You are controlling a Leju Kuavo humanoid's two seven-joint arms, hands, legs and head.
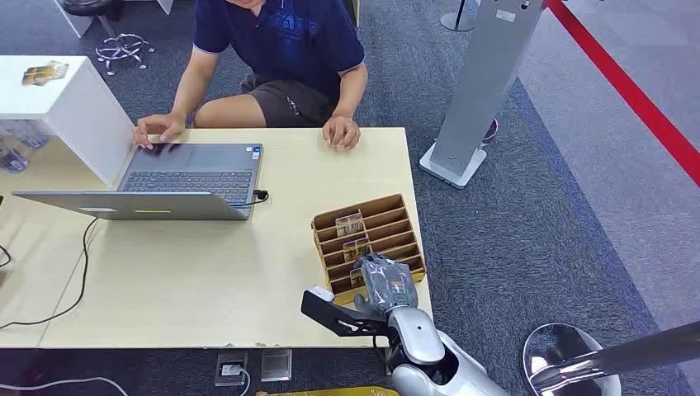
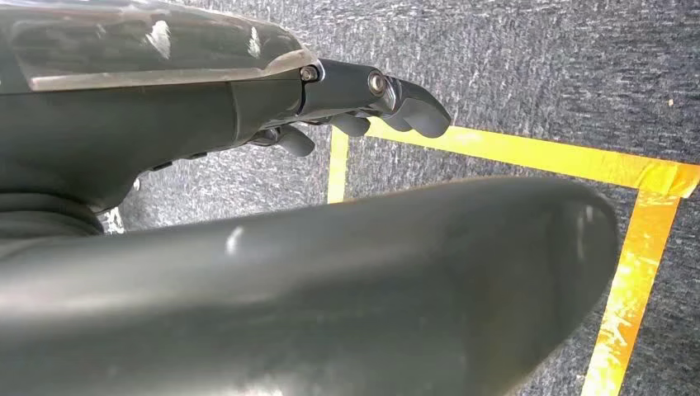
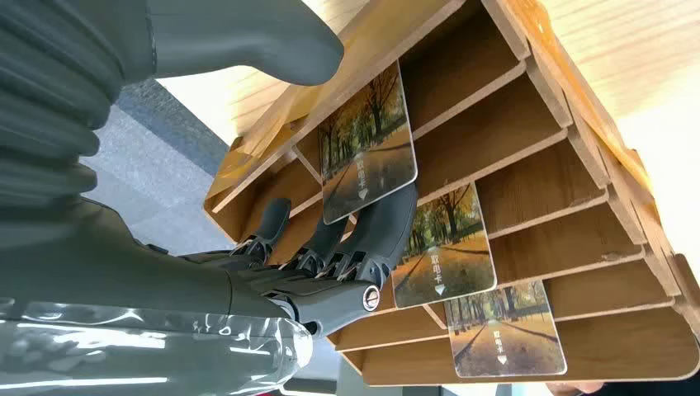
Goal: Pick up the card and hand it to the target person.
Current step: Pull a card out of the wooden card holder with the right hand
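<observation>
three glossy cards printed with an autumn tree avenue stand in the slots of a brown slotted wooden card rack (image 1: 376, 216) on the pale wood counter (image 1: 206, 280). the right hand (image 1: 386, 283) reaches over the rack's near end; in the right wrist view its dark fingers (image 3: 381, 229) lie against the nearest card (image 3: 367, 144), thumb above the rack's edge, and whether the card is pinched i cannot tell. the other two cards (image 3: 444, 245) sit in slots further along. the left hand (image 2: 363, 95) hangs over grey carpet with yellow floor tape (image 2: 636, 247), fingers loosely curled, holding nothing. a person in a navy shirt (image 1: 281, 37) sits across the counter, hands beside an open grey laptop (image 1: 177, 177).
</observation>
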